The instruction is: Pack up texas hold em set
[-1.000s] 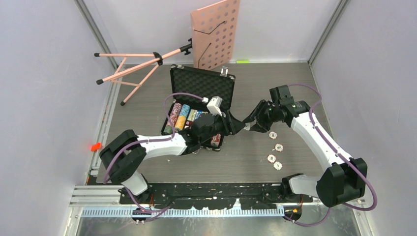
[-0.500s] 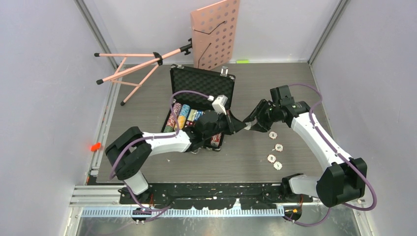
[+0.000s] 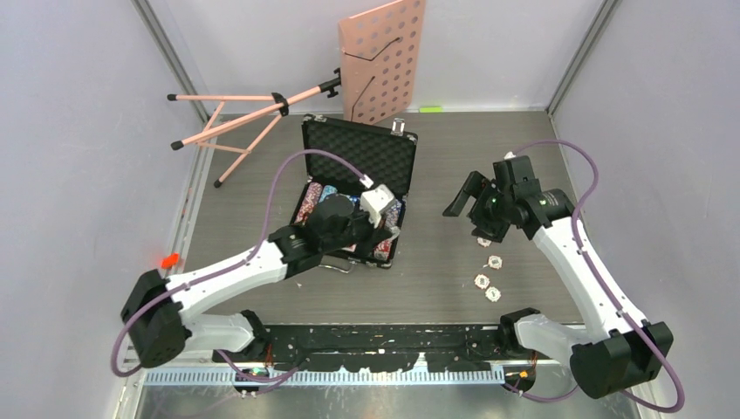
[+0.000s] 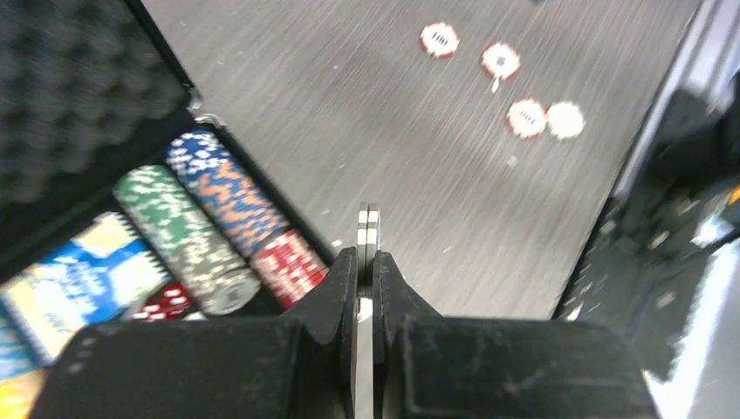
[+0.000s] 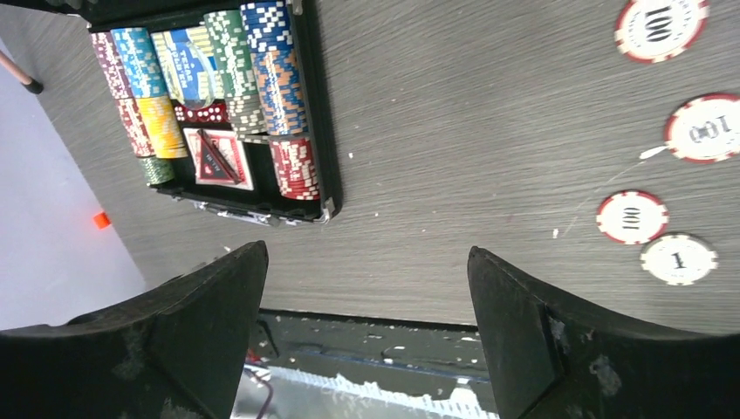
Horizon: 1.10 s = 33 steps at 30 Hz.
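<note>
Handover done: left jaws now clamped on 2 chips (image 4: 367, 229), back at the case (image 3: 353, 150); right jaws apart, pulled away; 4 loose chips (image 3: 495, 261) remain.

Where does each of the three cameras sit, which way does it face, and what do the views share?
Top external: above, behind the bases, looking down; left arm and right arm show.
Left wrist: looks past the shut left gripper and its pinched chips towards the case.
Right wrist: looks down at the table between fingers of the open right gripper.
All share the case and four loose chips.
</note>
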Motion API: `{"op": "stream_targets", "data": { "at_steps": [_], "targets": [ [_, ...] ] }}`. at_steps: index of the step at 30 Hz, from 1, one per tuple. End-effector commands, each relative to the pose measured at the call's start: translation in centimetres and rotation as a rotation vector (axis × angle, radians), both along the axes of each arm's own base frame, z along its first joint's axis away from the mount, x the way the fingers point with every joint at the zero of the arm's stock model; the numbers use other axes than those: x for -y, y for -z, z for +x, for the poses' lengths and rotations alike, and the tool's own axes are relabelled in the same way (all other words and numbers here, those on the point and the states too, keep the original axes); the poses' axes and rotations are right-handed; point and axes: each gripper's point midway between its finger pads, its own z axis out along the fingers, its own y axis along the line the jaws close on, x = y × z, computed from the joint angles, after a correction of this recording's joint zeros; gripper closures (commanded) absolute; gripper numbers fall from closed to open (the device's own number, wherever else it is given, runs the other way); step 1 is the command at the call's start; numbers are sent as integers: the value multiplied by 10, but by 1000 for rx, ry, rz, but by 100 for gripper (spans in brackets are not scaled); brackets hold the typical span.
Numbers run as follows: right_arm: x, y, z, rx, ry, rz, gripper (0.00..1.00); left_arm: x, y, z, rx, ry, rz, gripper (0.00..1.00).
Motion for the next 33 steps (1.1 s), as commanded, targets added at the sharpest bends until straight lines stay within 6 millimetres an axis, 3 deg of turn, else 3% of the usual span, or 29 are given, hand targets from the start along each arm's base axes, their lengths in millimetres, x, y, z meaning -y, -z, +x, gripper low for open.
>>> {"op": "stream_targets", "data": {
  "at_steps": [1, 4, 9, 17, 31, 33],
  "targets": [
    [22, 1, -6, 52, -15, -123, 9, -59, 44, -16, 288, 230, 382, 100],
    [26, 6, -13, 32, -30, -147, 10, -73, 51, -11, 468, 319, 459, 100],
    [28, 15, -24, -14, -32, -152, 12, -83, 61, 12, 425, 322, 502, 100],
    [32, 24, -33, -35, -9, -158, 12, -73, 85, 35, 439, 357, 600, 100],
    [43, 27, -41, -78, -14, -220, 12, -50, 106, 65, 493, 368, 633, 100],
    [43, 27, -41, -79, -14, -221, 12, -50, 103, 76, 520, 312, 640, 100]
  ]
}}
